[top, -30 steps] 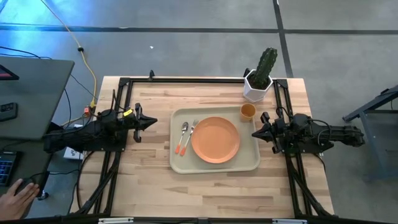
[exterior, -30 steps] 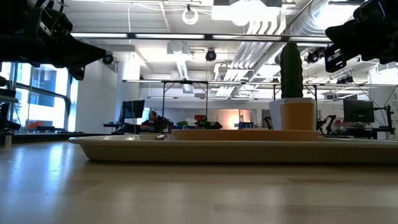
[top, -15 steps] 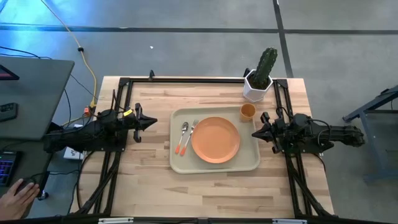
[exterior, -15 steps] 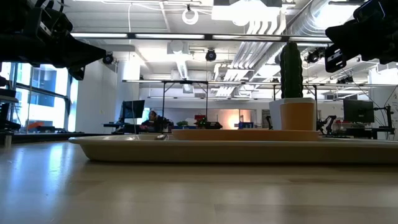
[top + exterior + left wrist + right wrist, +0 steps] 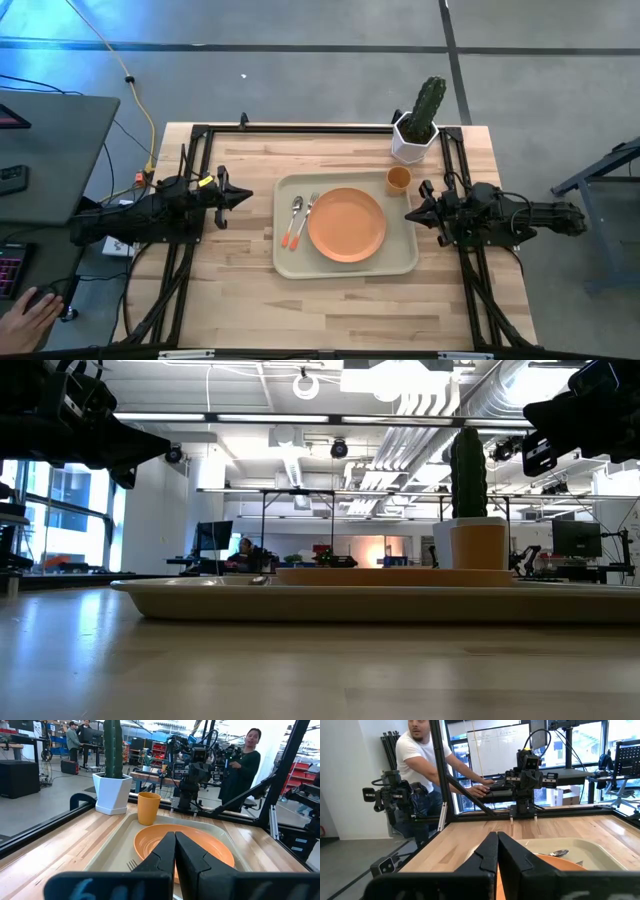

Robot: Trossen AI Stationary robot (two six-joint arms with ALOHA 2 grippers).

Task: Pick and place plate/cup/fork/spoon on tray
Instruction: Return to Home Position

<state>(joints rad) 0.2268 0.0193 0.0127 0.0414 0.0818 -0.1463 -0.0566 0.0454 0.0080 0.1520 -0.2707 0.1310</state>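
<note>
The beige tray [image 5: 290, 262] lies mid-table. On it lie the orange plate [image 5: 346, 224] and, left of the plate, the spoon [image 5: 295, 213] and the fork [image 5: 304, 220] side by side. The orange cup [image 5: 398, 179] stands upright at the tray's far right corner; whether on the tray or on the table beside it, I cannot tell. My left gripper [image 5: 248, 196] is shut and empty, above the table left of the tray. My right gripper [image 5: 408, 215] is shut and empty, at the tray's right edge. In the left wrist view the plate [image 5: 200, 845] and cup [image 5: 148, 808] show beyond the shut fingers.
A white hexagonal pot with a cactus [image 5: 417, 128] stands at the table's far right, behind the cup. Black frame rails [image 5: 200, 160] run along the table's left, far and right sides. A person's hand [image 5: 25, 315] rests off the table at the left. People show in the room beyond.
</note>
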